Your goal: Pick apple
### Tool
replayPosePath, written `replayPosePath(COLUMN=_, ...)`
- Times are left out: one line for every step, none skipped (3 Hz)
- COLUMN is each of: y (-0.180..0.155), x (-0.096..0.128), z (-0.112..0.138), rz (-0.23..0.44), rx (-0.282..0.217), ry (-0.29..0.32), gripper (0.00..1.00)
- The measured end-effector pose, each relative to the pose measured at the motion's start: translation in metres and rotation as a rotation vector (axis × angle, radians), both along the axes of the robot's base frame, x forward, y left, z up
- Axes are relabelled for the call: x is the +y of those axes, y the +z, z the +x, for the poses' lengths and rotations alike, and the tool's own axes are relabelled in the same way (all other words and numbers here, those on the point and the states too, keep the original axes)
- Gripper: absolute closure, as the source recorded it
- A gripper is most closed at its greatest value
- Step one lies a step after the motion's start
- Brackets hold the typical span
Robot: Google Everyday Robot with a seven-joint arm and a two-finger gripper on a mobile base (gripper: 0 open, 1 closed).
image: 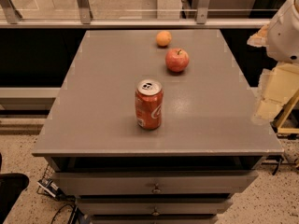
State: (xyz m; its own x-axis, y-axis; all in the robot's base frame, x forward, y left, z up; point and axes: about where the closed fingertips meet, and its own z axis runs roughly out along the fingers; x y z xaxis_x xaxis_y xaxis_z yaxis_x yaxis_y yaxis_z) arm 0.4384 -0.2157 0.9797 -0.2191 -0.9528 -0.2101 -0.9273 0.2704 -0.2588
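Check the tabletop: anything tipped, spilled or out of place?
Nothing stands out. The soda can stands upright with no spill; the apple and orange sit intact behind it. The pincer hangs beyond the table's right edge.

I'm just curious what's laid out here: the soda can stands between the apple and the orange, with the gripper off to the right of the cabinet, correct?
Not quite. The camera view shows the apple between the soda can and the orange; the can stands nearest the front. The gripper is indeed off to the right of the cabinet.
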Motion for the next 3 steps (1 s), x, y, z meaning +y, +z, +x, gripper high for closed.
replayPosePath(y=0.0, x=0.0, z=0.0, rz=0.0, rx=0.0, ry=0.0, gripper=0.0)
replayPosePath(y=0.004, x=-0.011, z=0.023, rz=0.048, rx=-0.064, ry=-0.024, gripper=0.0)
replayPosePath(y=0.01, x=-0.029, z=0.079, rz=0.177, rx=-0.187, ry=-0.056, gripper=0.0)
